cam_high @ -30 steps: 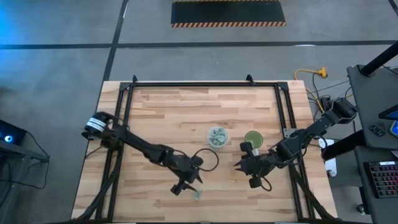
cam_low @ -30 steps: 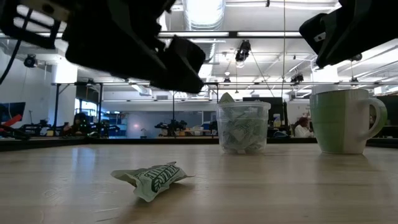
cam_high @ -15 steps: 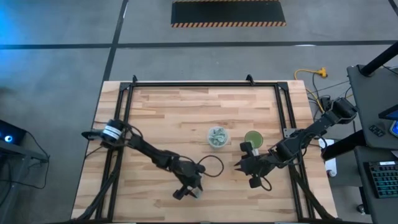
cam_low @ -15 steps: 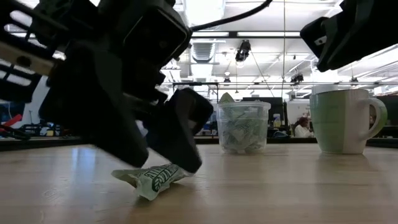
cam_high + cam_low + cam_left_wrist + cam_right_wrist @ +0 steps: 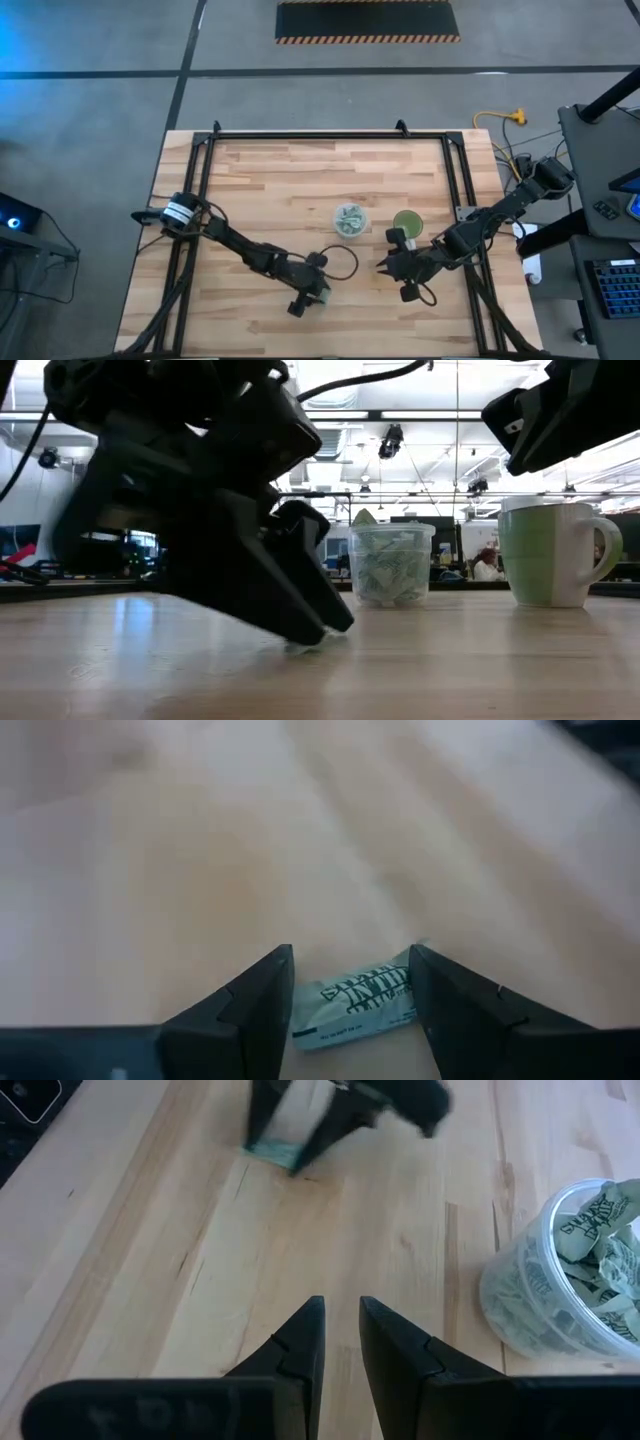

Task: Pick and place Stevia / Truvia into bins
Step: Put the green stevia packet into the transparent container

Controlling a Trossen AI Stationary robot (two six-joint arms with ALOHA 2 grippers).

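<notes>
Robotics lab, exposed ceiling ducts [image 5: 330, 380], concrete floor [image 5: 100, 40]

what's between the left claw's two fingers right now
One green-and-white Stevia sachet lies flat on the wooden table between the open left claw's fingers, seen in the left wrist view.

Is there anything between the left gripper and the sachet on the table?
Nothing visible. The left gripper is open, with its fingers on either side of the sachet, which lies flat on the table.
</notes>
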